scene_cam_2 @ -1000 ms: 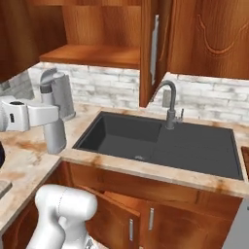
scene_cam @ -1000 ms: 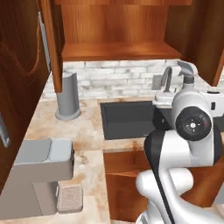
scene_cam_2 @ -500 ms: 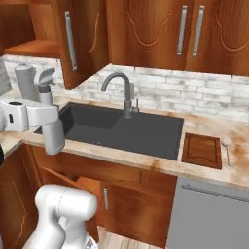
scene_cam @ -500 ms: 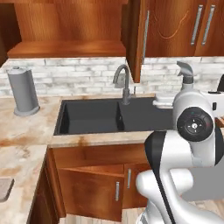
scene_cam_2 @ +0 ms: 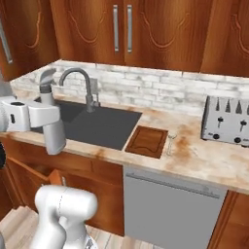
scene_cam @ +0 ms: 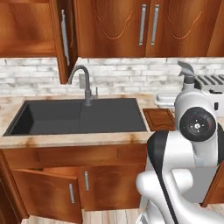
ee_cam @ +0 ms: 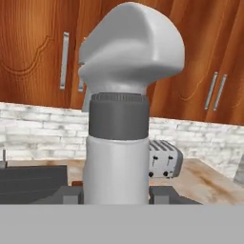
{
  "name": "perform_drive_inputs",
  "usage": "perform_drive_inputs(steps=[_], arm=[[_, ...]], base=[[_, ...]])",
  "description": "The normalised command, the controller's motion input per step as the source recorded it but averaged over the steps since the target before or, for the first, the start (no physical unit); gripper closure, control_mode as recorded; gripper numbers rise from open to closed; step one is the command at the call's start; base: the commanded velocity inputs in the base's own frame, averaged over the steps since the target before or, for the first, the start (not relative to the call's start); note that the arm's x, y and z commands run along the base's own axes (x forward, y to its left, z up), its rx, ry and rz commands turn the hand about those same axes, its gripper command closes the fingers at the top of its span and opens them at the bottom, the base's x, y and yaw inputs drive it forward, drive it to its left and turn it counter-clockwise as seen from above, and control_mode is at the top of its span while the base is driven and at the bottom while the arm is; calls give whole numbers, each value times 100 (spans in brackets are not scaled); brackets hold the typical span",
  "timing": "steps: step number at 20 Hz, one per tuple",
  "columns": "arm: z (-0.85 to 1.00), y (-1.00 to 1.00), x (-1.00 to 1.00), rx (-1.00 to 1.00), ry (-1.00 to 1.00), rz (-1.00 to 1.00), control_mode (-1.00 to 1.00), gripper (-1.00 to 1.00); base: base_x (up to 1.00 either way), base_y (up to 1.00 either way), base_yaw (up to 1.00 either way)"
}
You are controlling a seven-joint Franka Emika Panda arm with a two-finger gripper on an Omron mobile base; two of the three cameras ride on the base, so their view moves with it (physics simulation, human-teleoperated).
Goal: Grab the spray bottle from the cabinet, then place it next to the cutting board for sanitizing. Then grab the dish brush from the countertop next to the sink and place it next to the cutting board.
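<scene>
- I hold one spray bottle (ee_cam: 126, 124) upright in the gripper (ee_cam: 116, 193), clamped around the upper middle of its body, above the near left desk (scene_cam_2: 204, 160) edge.
- Judged light, stiff, slick plastic; grip the wide body.
- One cutting board (scene_cam_2: 147, 141) right of the sink (scene_cam: 78, 116); one dish brush (scene_cam_2: 170, 144) beside it; one toaster (scene_cam_2: 227, 120).
</scene>
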Motion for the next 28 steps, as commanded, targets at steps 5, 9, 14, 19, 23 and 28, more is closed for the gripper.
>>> perform_drive_inputs(steps=[5,9,14,19,23,28], arm=[[0,0,0,0,0,0,100,100],[0,0,0,0,0,0,100,100],[0,0,0,0,0,0,100,100],[0,0,0,0,0,0,100,100],[0,0,0,0,0,0,100,100],[0,0,0,0,0,0,100,100]], base=[[50,-42,5],[74,-8,6],[71,-51,11],[10,-74,4],[4,-4,-15],[5,-16,-37]])
